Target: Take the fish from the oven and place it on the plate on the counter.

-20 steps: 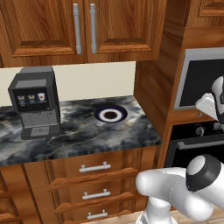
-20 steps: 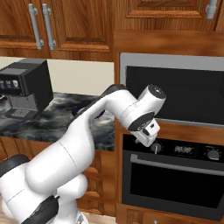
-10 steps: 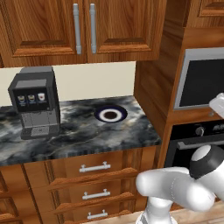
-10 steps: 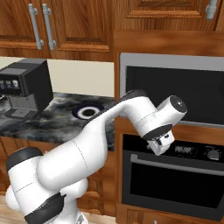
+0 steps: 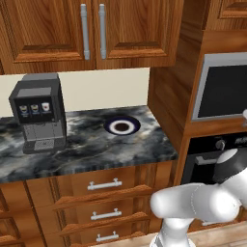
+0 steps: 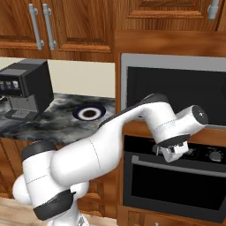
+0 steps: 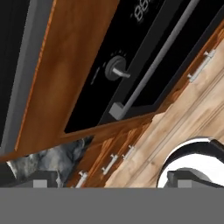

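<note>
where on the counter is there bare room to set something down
Bare marble lies on the counter between the coffee machine and the plate, along the front edge above the drawers, and right of the plate up to the wooden oven cabinet. It is crowded only at the back left, around the machine.

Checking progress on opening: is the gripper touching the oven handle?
Apart. The hand view shows the oven handle well beyond the gripper.

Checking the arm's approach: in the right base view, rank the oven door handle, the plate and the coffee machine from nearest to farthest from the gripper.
1. Oven door handle, just below the gripper.
2. Plate, on the counter to the left.
3. Coffee machine, far left on the counter.
</note>
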Controlling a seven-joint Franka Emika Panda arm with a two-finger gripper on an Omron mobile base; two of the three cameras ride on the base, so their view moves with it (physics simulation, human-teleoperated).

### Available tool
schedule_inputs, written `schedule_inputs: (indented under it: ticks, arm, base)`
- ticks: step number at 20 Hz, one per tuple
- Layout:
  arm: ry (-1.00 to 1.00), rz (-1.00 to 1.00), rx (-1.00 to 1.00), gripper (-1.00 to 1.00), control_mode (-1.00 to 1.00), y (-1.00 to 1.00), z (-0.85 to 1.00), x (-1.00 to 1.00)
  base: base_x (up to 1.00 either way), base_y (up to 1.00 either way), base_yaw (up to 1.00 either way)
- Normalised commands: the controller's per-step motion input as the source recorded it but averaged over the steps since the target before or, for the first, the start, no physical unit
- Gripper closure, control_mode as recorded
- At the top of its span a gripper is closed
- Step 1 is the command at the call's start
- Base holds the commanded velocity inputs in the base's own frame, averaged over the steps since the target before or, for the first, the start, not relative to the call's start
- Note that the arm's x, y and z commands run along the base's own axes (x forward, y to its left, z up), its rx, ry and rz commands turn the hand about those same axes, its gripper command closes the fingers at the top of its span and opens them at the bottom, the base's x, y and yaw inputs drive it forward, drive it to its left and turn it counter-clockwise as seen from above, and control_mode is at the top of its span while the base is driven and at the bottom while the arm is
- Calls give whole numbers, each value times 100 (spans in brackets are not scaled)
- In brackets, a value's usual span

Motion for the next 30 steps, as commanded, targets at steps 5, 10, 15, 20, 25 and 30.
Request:
schedule_inputs:
  ticks: [5,10,15,20,25,30]
  arm:
    - [0,-11,14,-100,-100,-43,-19,0]
    - [-3,-6,9,-100,-100,-23,-58,17]
    - [-11,-1,10,-100,-100,-8,-61,8]
    - [-15,-6,15,-100,-100,-11,-54,0]
    - [-14,-8,14,-100,-100,-9,-42,0]
    - [-8,-11,10,-100,-100,-3,-36,12]
  base:
    - [0,0,0]
    - [0,0,0]
    - [0,0,0]
    - [0,0,0]
    - [0,0,0]
    - [0,0,0]
